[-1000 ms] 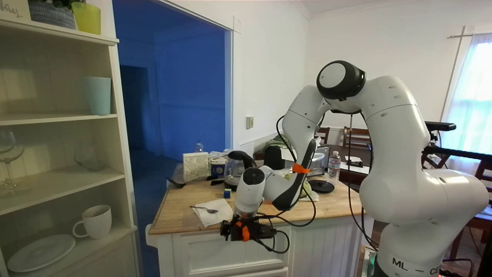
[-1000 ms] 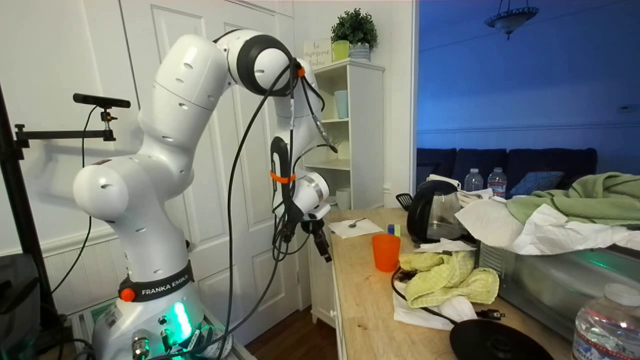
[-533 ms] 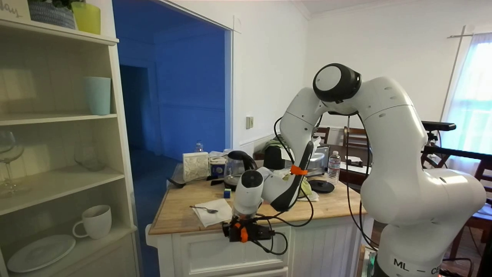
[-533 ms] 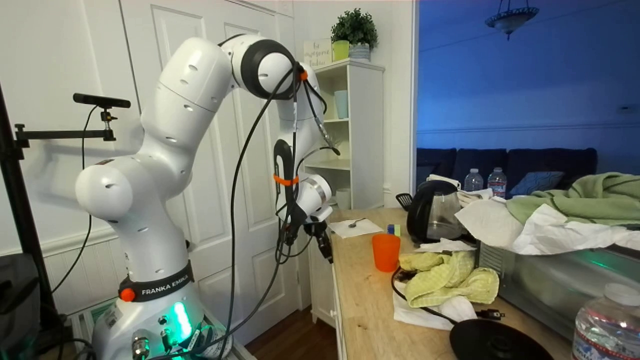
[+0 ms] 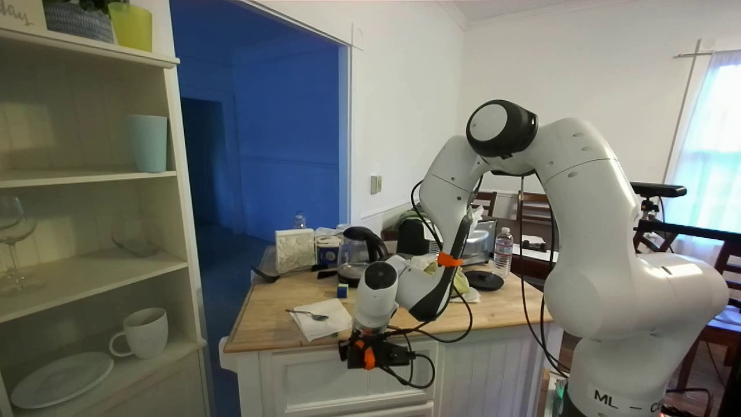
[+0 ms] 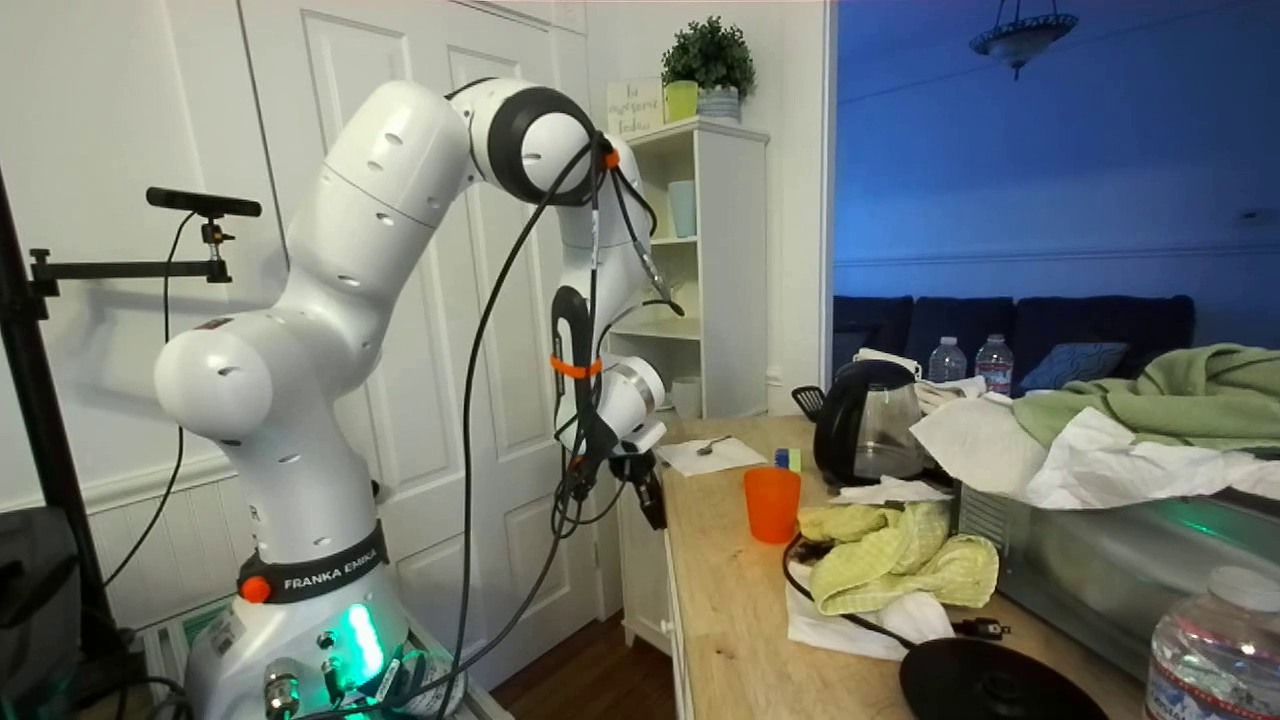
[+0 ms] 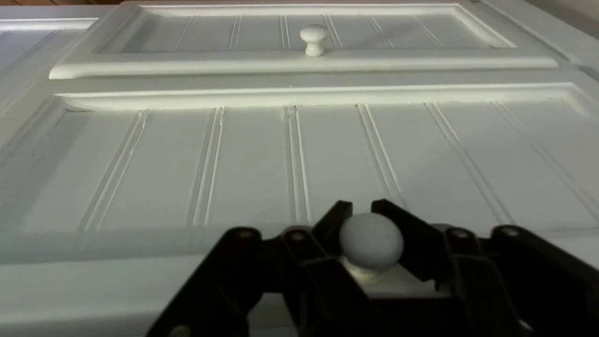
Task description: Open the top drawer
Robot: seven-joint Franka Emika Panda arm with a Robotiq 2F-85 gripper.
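The top drawer [image 5: 307,379] is a white panelled front just below the wooden counter's edge, and it looks flush with the cabinet. In the wrist view, which stands upside down, this top drawer [image 7: 252,164] fills the middle. Its round white knob [image 7: 372,243] sits between the black fingers of my gripper [image 7: 362,207], which touch it on both sides. A small gap shows between the fingertips past the knob. In an exterior view the gripper [image 6: 655,515] points down at the cabinet front; the knob is hidden there.
A lower drawer with its own knob [image 7: 314,40] lies below. On the counter [image 5: 266,324] are a napkin with a spoon [image 5: 312,315], a kettle [image 6: 870,425], an orange cup [image 6: 772,505] and a yellow-green towel [image 6: 900,560]. Cables [image 5: 414,370] loop beside the gripper.
The arm has sunk slightly and leaned a little further toward the cabinet. The gripper has shifted a short way along the drawer front. The drawer looks unmoved.
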